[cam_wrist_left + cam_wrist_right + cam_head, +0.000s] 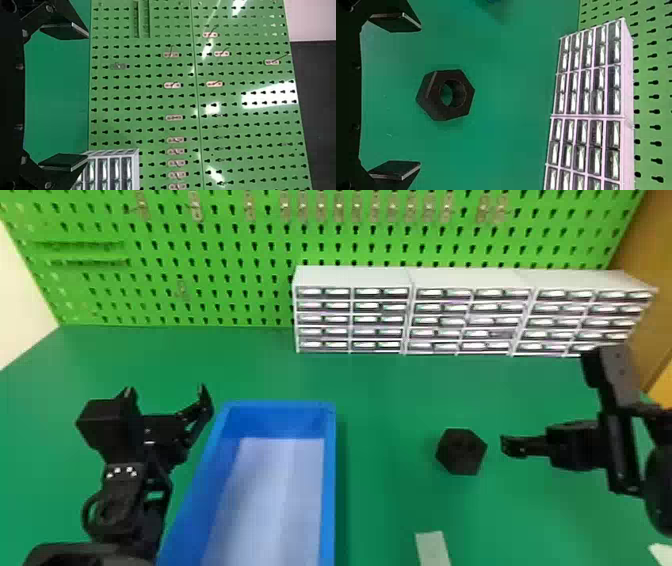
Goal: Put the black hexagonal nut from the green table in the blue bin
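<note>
Right pincer (420, 95) is gaping, left pincer (87, 97) too; black hexagonal nut (461, 451) is sitting at head-view four o'clock, risking twisting out if gripped askew.

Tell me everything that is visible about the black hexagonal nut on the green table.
The black hexagonal nut is a thick, matt, six-sided block with a round hole through its middle. Whether it is plastic or metal, I cannot tell. It lies flat on the smooth green table, hole facing up, right of the blue rectangular bin and near the open black right end effector. Only the table touches it.
</note>
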Robot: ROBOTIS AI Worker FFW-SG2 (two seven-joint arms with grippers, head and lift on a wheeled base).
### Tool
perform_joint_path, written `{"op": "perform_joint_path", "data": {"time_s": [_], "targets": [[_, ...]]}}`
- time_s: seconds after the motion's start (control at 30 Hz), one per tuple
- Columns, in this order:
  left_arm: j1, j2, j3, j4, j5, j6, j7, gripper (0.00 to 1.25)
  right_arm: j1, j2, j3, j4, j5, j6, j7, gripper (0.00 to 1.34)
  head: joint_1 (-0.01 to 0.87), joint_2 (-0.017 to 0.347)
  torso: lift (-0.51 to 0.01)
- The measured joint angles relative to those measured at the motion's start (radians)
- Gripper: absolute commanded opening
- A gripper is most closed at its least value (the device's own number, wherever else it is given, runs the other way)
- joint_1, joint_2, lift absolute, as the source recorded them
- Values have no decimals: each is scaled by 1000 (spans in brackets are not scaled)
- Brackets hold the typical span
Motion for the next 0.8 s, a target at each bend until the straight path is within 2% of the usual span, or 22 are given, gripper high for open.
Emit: {"op": "perform_joint_path", "data": {"time_s": [0.5,0.8], "targets": [[-11,0,-4,8,2,0,-11,1063,-11,-1,14,30,39,5,37,1249,657,57,-95],[-13,0,-4,8,2,0,-14,1063,-44,0,34,74,44,-7,43,1249,657,57,-95]]}}
